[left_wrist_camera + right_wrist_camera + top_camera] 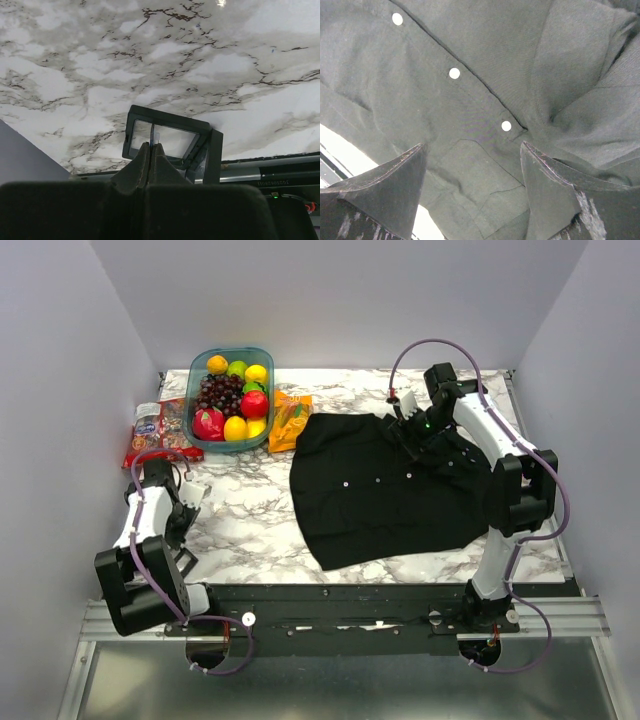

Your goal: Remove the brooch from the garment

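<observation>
Right wrist view: right gripper (472, 146) spread wide, nothing between the fingers, hanging just over the garment (470, 100) beside the button strip. Three white buttons (454, 73) in a row there, all small and plain; none reads as the brooch.

Top external: garment lies flat on the right half of the table (250, 510), right gripper over its far end. Left gripper (150, 147) is closed tight on a thin clear piece, over a small black-framed case well apart from the cloth.

Step, my read: search/approach, brooch not yet grasped. Next move needs the brooch located first, then a narrow pinch on the disc alone, not the cloth. Left gripper probably has to pin the fabric.

Can't find the brooch in any view. From above there are only tiny pale dots on black, too small to tell apart. Folds at the far end and the right arm hide part of the garment; it may sit there.
</observation>
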Controlling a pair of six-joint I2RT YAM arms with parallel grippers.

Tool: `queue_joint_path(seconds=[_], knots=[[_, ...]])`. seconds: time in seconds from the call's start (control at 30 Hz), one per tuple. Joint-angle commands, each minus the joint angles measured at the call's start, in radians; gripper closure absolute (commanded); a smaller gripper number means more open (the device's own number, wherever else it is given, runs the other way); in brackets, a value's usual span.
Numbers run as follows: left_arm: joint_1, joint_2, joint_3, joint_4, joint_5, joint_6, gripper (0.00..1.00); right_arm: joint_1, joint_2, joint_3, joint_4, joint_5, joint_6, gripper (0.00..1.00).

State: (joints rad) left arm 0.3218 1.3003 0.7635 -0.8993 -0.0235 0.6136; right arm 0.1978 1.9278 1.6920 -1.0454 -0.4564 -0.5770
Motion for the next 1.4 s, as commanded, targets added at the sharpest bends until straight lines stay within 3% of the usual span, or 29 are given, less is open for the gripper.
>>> queue_joint_path(seconds=[0.0, 0.4, 0.67, 1.0, 1.37], knots=[[0.01, 0.062, 0.023, 0.085, -0.015, -0.009, 1.0, 0.009, -0.041, -0.023, -0.007, 0.022, -0.015, 0.18], [-0.006, 0.283, 0.321, 0.065, 0.088, -0.095, 1.0, 0.008, -0.053, -0.051, 0.008, 0.039, -0.03, 0.18], [-0.029, 0.268, 0.456, -0.039, 0.08, -0.098, 1.0, 0.008, -0.053, -0.055, 0.018, 0.044, -0.037, 0.18], [-0.03, 0.067, 0.277, -0.153, -0.013, -0.037, 1.0, 0.008, -0.015, -0.032, 0.008, 0.032, -0.029, 0.18], [-0.133, -0.056, 0.146, -0.236, 0.057, -0.115, 1.0, 0.023, 0.039, 0.025, 0.011, 0.018, -0.02, 0.18]])
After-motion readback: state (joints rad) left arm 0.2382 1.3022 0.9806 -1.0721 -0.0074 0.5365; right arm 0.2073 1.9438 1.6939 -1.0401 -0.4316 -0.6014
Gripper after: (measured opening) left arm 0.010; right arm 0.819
